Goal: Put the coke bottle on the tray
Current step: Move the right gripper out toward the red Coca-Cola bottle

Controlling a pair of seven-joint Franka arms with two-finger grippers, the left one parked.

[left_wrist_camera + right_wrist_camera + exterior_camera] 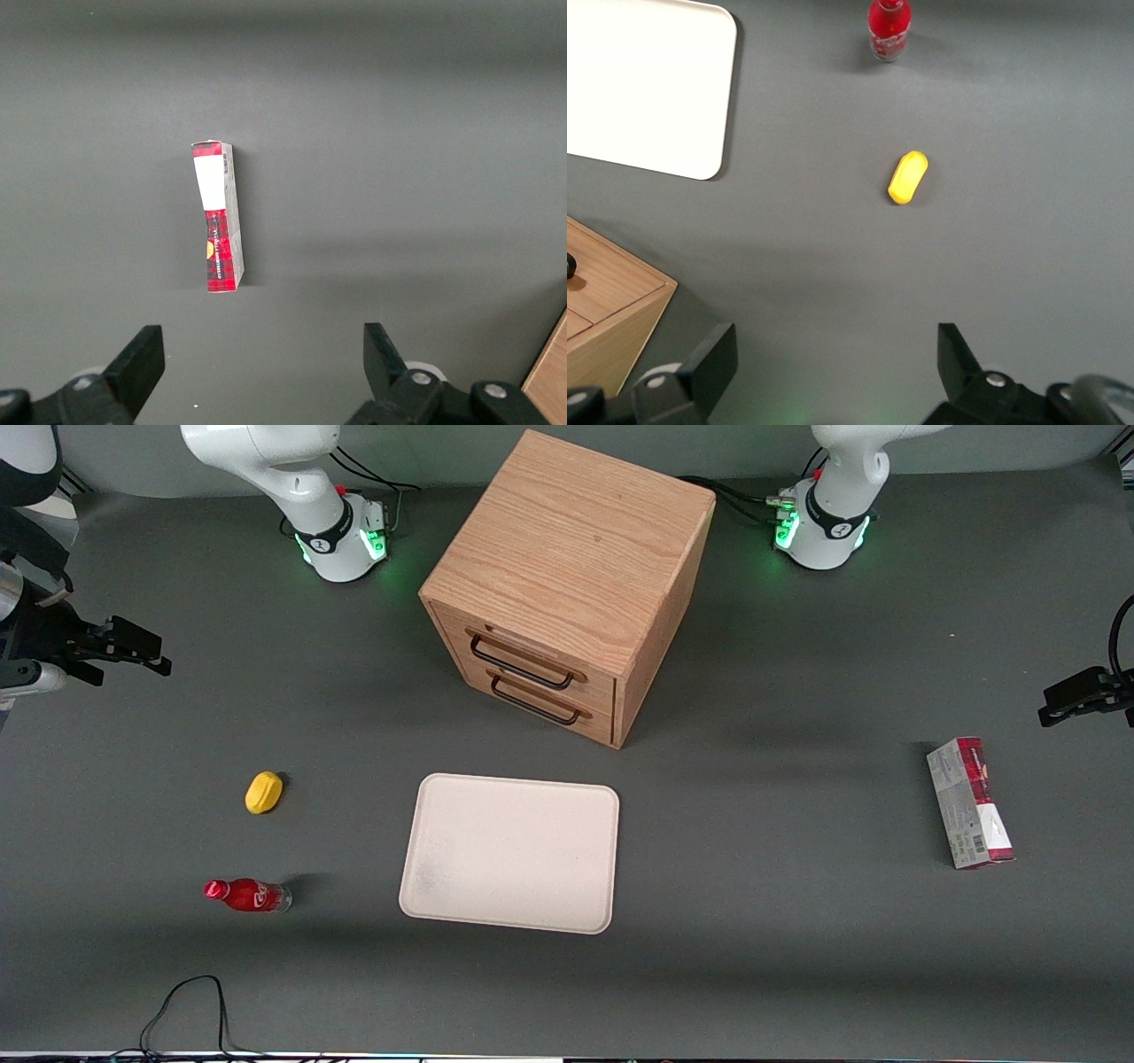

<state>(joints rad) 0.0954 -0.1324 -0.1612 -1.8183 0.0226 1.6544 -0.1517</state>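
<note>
From the front, the coke bottle [247, 895] stands upright on the dark grey desk [780, 921], toward the working arm's end. It is small and red, with a red cap on top, white script on its body and a clear base. The cream-white tray lies flat, bare, with rounded corners and a low rim, well apart from the bottle. A yellow lemon-shaped object [264, 792] sits farther from the camera than the bottle. The wooden drawer cabinet [567, 584] stands farther from the camera than the tray, both drawers shut. A red-and-grey carton [970, 802] lies toward the parked arm's end. The claw [133, 646] hangs above the desk at the working arm's edge, away from every object, holding nothing.

In the left wrist view, only the carton [219, 218] and a cabinet corner show on the desk.

In the right wrist view, the claw [837, 359] has its fingers [713, 359] spread wide apart over bare desk, with the lemon-shaped object [907, 176] near, the bottle [887, 28] seen from its side, a tray corner [700, 115] and a cabinet corner [611, 310].
</note>
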